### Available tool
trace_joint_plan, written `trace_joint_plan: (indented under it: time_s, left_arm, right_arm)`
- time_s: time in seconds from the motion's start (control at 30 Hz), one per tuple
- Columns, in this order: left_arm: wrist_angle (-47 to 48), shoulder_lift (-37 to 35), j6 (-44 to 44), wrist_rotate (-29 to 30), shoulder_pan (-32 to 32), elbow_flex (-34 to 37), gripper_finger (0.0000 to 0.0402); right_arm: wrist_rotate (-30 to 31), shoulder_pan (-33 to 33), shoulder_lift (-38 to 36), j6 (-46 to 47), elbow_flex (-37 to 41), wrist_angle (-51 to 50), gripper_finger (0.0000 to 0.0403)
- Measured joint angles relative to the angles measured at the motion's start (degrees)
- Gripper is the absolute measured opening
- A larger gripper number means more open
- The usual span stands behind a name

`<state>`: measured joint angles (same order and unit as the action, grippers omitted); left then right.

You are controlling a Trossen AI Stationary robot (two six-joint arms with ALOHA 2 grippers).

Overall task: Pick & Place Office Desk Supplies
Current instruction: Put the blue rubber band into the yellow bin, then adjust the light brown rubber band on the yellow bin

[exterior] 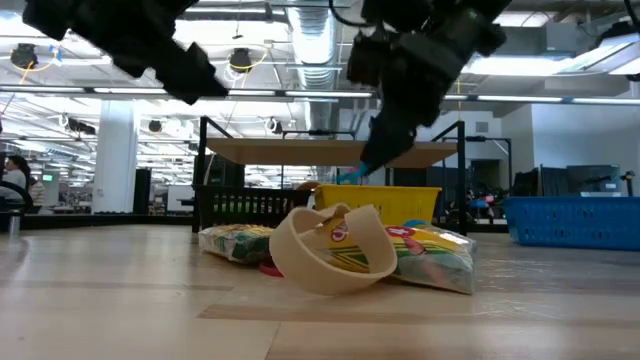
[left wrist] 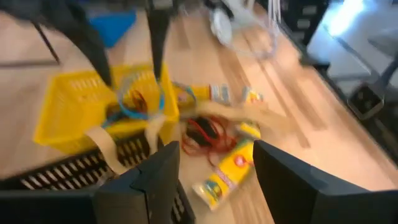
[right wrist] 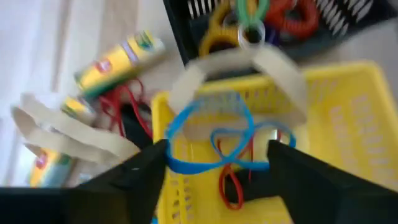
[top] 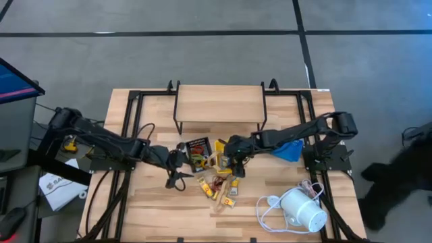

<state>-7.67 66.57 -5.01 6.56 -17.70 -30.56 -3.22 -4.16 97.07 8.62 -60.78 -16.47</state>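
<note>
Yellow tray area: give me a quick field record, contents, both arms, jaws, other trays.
yellow tray: holds red rubber band
right gripper: over the yellow tray, jaws open
left gripper: near the black mesh tray, jaws open
blue tray: apart, on the right arm's side
loose items: yellow packets on the table
white device: near corner, corded

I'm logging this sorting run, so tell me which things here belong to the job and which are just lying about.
Job: blue rubber band, red rubber bands, yellow packets, tan wide bands, yellow tray, black mesh tray, blue tray.
Lying about: white cylindrical device, wooden shelf.
</note>
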Motion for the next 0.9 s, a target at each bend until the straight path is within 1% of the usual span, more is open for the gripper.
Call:
trace_joint_plan:
  time_s: [0.07, 0.17, 0.23, 0.33, 0.43, 0.6, 0.77, 0.9]
  left_arm:
    - [-1.1, 1.6, 0.0, 0.3, -1.2, 0.1, 0.0198]
    - [-2.8, 5.0, 0.0, 2.2, -2.5, 0.0, 0.0198]
    - [-4.4, 7.7, 0.0, 3.3, -2.7, 0.0, 0.0198]
    - [-5.6, 10.6, 0.0, 4.3, -2.5, 0.0, 0.0198]
    - [-6.5, 12.1, 0.0, 4.4, -1.9, 0.0, 0.0198]
    - [-6.8, 11.7, 0.0, 4.6, -1.3, 0.0, 0.0198]
    - [-6.7, 11.5, 0.5, 8.7, -0.8, 0.0, 0.0198]
    - [-6.8, 11.5, 1.5, 9.3, 1.6, 0.0, 0.0198]
  right_arm:
    - [0.0, 0.0, -1.6, -0.1, -0.1, 0.2, 0.0308]
    - [0.0, 0.1, -3.6, -0.1, -0.2, -0.2, 0.0351]
    - [0.1, 0.1, -4.7, -0.1, -0.2, -0.9, 0.0372]
    - [0.1, 0.1, -5.2, 0.0, -0.3, -1.2, 0.0392]
    - [0.1, 0.7, -4.9, 0.4, -0.1, -1.2, 0.0398]
    - [0.3, 1.8, -4.8, 1.8, -0.1, -1.4, 0.039]
    - [0.3, 2.1, -4.8, 1.5, -0.1, -0.6, 0.0384]
    - [0.3, 2.5, -4.8, 1.3, -0.1, -0.5, 0.0384]
